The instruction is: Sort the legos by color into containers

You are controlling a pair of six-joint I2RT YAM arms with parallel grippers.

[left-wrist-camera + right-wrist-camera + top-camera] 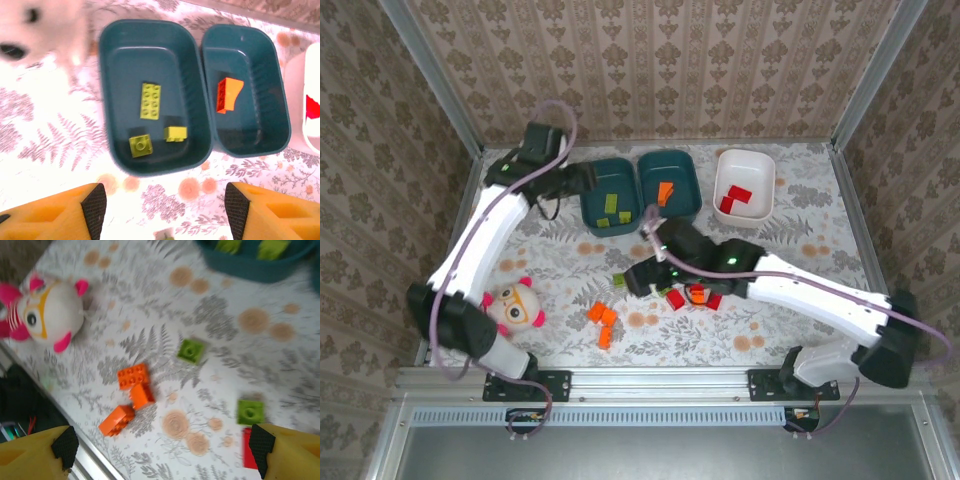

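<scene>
Three containers stand in a row at the back: a left teal tub [610, 195] [150, 95] with three light green legos [151, 101], a middle teal tub [669, 185] [247, 90] with one orange lego [229, 95], and a white tub [744, 185] with red legos [735, 200]. My left gripper [165, 210] [582, 178] hangs open and empty by the left tub's near rim. Loose on the table lie orange legos [132, 376] [603, 318], green legos [191, 350], and red legos [675, 298] [250, 447]. My right gripper [163, 445] [638, 278] is open above them, holding nothing.
A white and pink plush toy [515, 305] [47, 315] lies at the front left of the table. The metal front rail [650, 378] runs just below the loose orange bricks. The right arm stretches across the table's right half.
</scene>
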